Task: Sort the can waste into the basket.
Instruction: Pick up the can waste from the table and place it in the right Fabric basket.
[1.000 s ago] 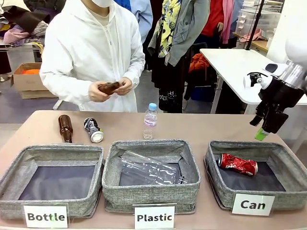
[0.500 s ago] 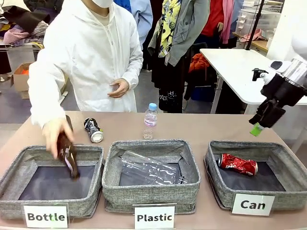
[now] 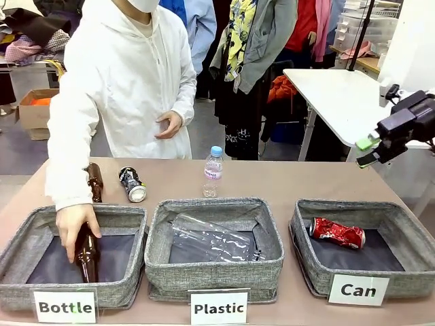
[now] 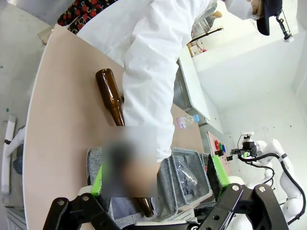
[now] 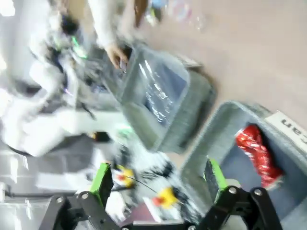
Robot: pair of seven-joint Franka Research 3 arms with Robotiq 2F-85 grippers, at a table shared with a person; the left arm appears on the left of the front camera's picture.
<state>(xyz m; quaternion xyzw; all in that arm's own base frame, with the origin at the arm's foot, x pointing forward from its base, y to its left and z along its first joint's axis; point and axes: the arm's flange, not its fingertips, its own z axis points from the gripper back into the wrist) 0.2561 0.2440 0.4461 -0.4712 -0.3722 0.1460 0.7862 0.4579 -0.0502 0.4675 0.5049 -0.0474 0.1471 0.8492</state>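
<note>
Right hand point(image 3: 365, 153) has lifted and swung clear of the rectangular grey fabric basket labelled "Can" point(image 3: 408, 280), fingers apart, nothing held. Red crushed drink can point(image 3: 338, 233) lies inside that basket: one item sorted. Dark black-blue crushed can point(image 3: 132, 184) lies on the table point(image 3: 285, 180), well apart from it, outstanding. Left hand point(image 4: 158, 175): fingers apart, empty.

Right wrist view motion-smeared; I make out red can point(image 5: 256, 154) inside basket point(image 5: 207, 138), card point(image 5: 293, 130) cut by frame edge. Front view: dark can point(image 3: 132, 184) far left of basket, print too small to read. Right gripper point(image 3: 366, 153) above basket, arm cropped at edge.
</note>
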